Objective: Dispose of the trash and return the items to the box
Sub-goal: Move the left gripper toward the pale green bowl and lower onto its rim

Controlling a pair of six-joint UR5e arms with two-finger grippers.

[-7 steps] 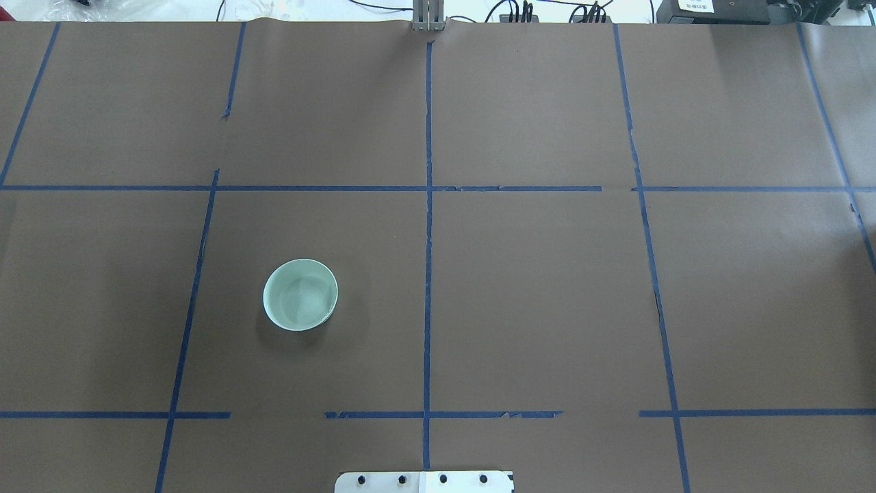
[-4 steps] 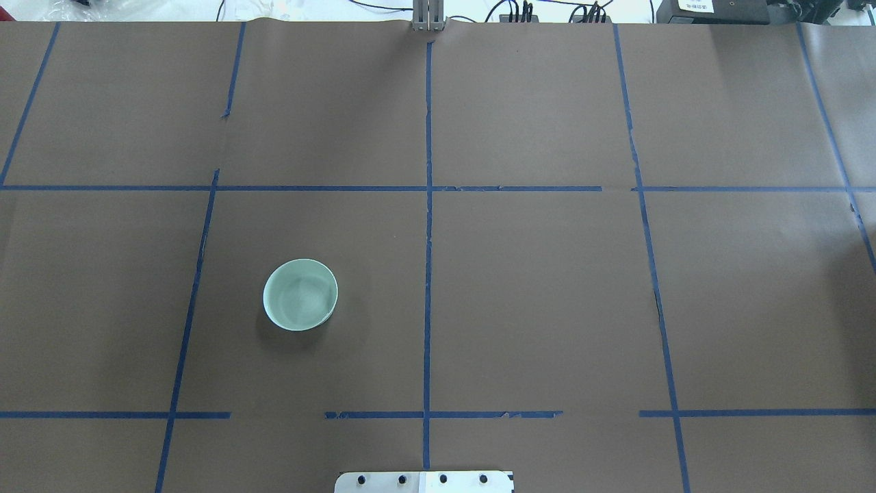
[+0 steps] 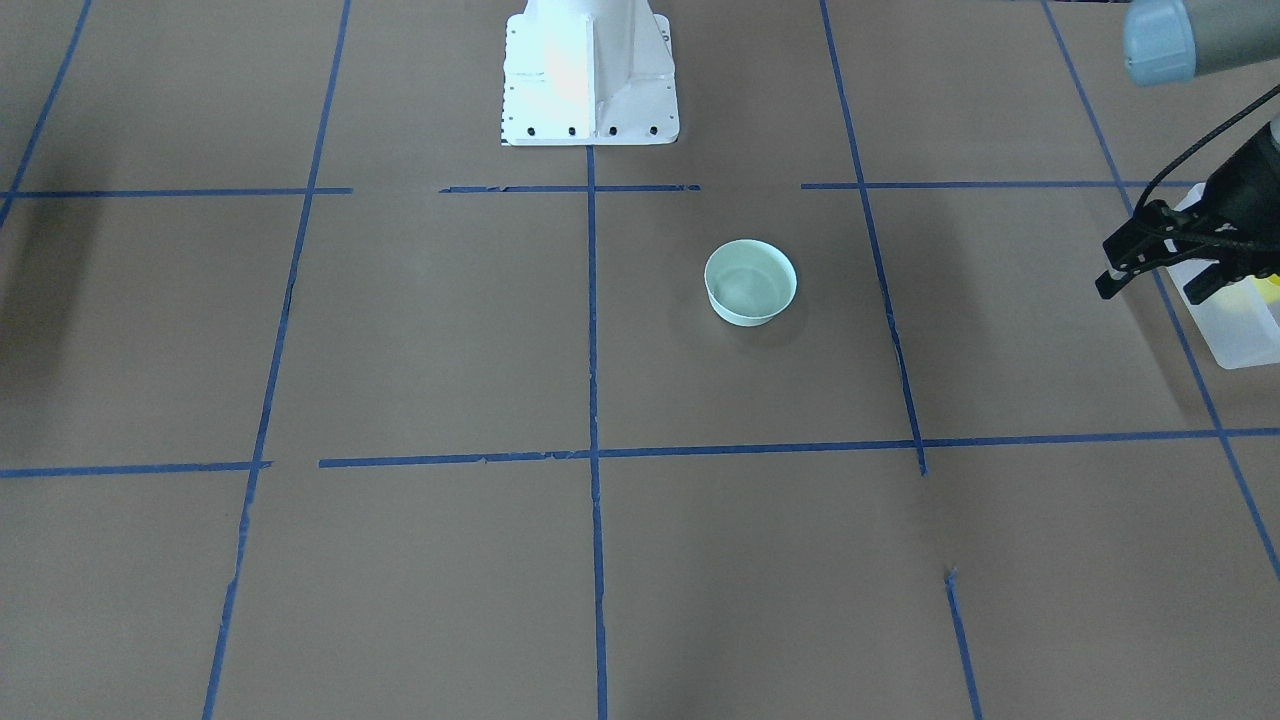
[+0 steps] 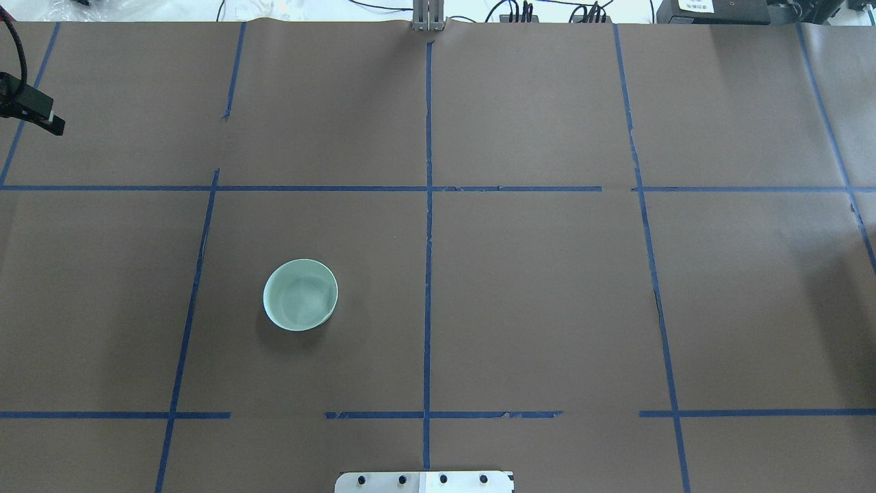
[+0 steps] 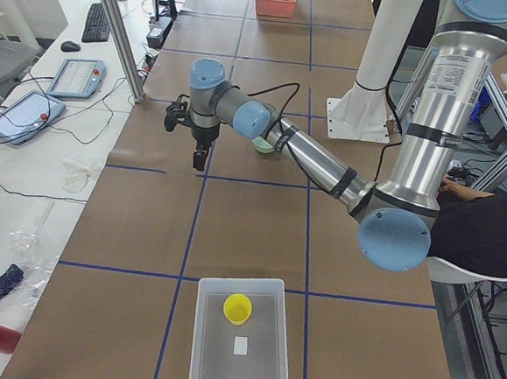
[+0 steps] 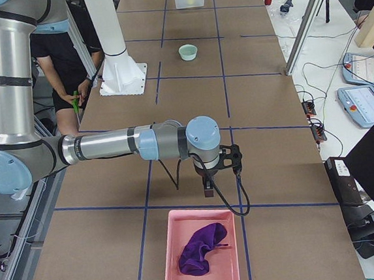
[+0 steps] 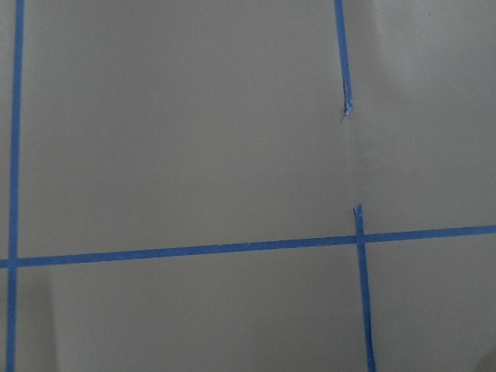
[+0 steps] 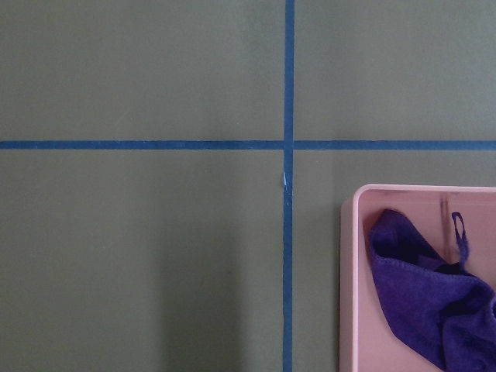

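My left gripper (image 3: 1152, 288) hangs at the right edge of the front-facing view. Its jaws are spread wide with nothing between them. In the left-side view it hovers over the brown paper-covered table (image 3: 400, 330), clear of the frosted translucent white rectangular plastic bin (image 5: 202, 343) at the bottom centre of that frame.

The small bright yellow tapered plastic cup (image 5: 237, 308) sits inside that bin, mouth up. A small white scrap (image 5: 239, 345) lies on the bin floor just below it in the frame.

A pale green round bowl (image 4: 300, 294) stands on the table, left of centre and a little low in the overhead view, well apart from the bin. Blue tape lines (image 3: 592, 330) cross the paper in a grid, and my white base (image 3: 590, 80) is at the top centre of the front-facing view.

My right gripper (image 6: 208, 185) points down at lower centre of the right-side view, just above the top rim of a pink rectangular tray (image 6: 200, 210). A bunched purple cloth (image 6: 200, 249) lies in the tray. I cannot tell how the right jaws stand, since the right wrist camera shows only table, tray corner and cloth.
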